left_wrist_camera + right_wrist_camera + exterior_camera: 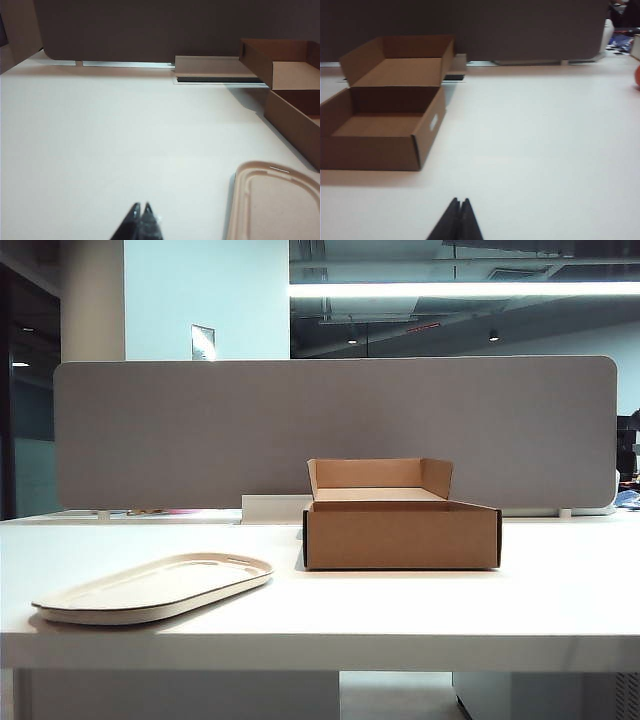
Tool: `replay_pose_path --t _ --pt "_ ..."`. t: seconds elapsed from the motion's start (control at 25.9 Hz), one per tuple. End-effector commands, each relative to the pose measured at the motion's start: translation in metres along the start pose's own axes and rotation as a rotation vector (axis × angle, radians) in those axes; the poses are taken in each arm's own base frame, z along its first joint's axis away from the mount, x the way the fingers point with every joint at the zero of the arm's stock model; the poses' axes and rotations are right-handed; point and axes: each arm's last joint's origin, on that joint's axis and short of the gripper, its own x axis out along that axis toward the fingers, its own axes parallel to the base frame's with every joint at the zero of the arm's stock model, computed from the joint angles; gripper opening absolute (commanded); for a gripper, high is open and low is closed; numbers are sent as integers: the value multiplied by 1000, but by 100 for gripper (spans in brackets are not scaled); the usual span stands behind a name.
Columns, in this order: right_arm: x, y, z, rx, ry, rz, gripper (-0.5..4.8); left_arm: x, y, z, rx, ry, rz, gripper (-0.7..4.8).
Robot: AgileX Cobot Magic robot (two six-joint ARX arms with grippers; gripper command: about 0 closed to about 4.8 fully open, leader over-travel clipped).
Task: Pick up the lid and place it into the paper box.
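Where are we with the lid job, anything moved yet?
Nothing done: the lid lies flat on the table, left of the open, empty paper box. Nothing in hand: left gripper and right gripper are shut, holding nothing. Left: pick up and place.

Matt pulp-fibre lid (155, 587), brown cardboard paper box (400, 535), smooth white table (420, 610).
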Motion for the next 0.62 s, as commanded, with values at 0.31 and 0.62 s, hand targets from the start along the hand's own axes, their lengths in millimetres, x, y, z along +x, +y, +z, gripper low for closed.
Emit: replay_pose_path --t 0.31,0.62 --pt "-4 15 -1 2 1 540 -6 0 0 0 -12 4 -7 -5" --pt "-5 17 -9 28 94 617 -6 -1 -1 -4 -82 67 -35 -6"
